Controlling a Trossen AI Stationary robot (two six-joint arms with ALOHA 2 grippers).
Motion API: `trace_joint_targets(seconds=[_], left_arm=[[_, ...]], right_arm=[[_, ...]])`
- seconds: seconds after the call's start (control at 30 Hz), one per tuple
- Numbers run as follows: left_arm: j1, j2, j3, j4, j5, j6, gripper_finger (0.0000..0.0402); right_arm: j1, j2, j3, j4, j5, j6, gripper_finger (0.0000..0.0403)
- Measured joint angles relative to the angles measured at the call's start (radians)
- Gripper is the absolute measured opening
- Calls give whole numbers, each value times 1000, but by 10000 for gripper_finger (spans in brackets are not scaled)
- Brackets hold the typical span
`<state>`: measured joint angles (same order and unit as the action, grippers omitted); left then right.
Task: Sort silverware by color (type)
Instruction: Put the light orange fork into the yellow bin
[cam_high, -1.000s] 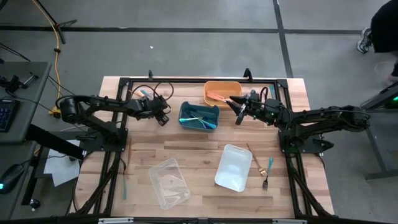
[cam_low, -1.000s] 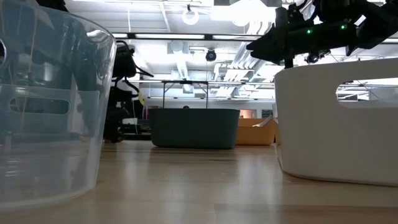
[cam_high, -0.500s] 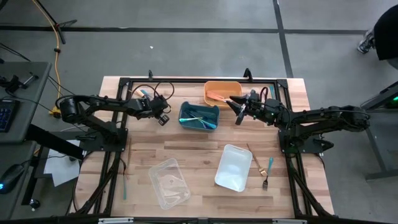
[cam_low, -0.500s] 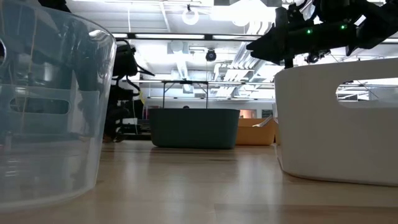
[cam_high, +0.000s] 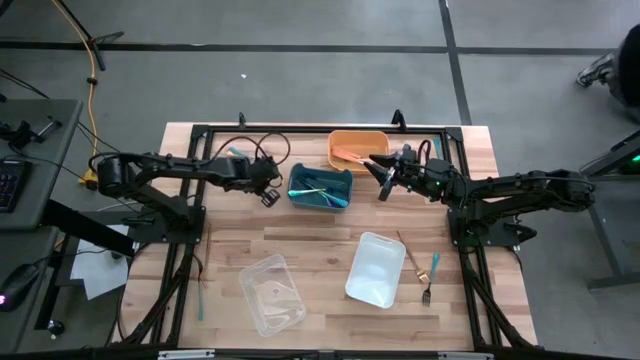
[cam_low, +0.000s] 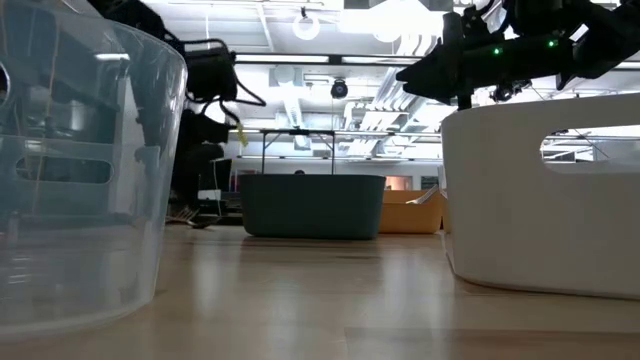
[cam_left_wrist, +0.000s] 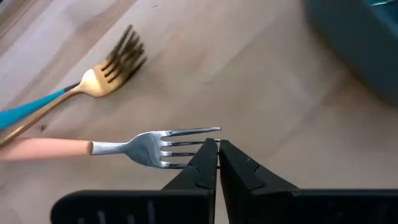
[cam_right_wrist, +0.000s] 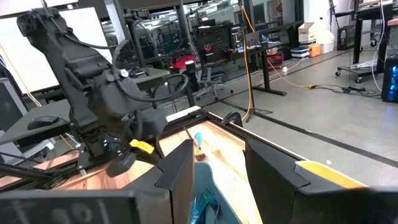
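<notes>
- The left end effector (cam_high: 268, 190) sits low over the far-left part of the wooden desk (cam_high: 320, 255), just left of the teal-blue rectangular plastic bin (cam_high: 320, 186).
- In the left wrist view its two dark fingers (cam_left_wrist: 202, 167) are clenched tip to tip, with the tines of a fork between them.
- The fingertips pinch the tines of a silver fork with a salmon-orange handle (cam_left_wrist: 124, 148) that is held up off the desk.
- Just beyond it lies a gold fork with a gold handle, over a piece with a teal-blue handle (cam_left_wrist: 93, 81), flat and apart from the fingers.
- The teal-blue bin holds a few teal-handled pieces (cam_high: 322, 192); their types cannot be told.
- The right end effector (cam_high: 383, 178) hovers at the near right corner of the orange rectangular plastic bin (cam_high: 358, 148) at the far middle.
- Its fingers (cam_right_wrist: 180, 171) stand apart; the wrist view shows nothing between them.
- A salmon-orange-handled piece (cam_high: 350, 155) lies in the orange bin.
- The white rectangular plastic bin (cam_high: 375, 268) stands near right of centre.
- Just right of the white bin, a thin gold piece (cam_high: 408, 250) and a dark fork with a teal-blue handle (cam_high: 431, 278) lie on the desk.
- The clear rectangular plastic bin (cam_high: 272, 293) stands near left of centre.
</notes>
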<state>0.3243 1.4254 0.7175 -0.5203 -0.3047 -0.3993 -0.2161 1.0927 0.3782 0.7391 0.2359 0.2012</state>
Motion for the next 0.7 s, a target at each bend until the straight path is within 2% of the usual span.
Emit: trace_joint_targets(seconds=[0.2,0.47,0.7], left_arm=[[-99,0,49,-82,47,-29,1],[-261,0,121,-183,48,-45,1],[-393,0,194,-185,-29,40,1]], right_arm=[[0,0,0,-1,0,0,138],[0,0,0,-2,0,0,138],[0,0,0,-2,0,0,138]])
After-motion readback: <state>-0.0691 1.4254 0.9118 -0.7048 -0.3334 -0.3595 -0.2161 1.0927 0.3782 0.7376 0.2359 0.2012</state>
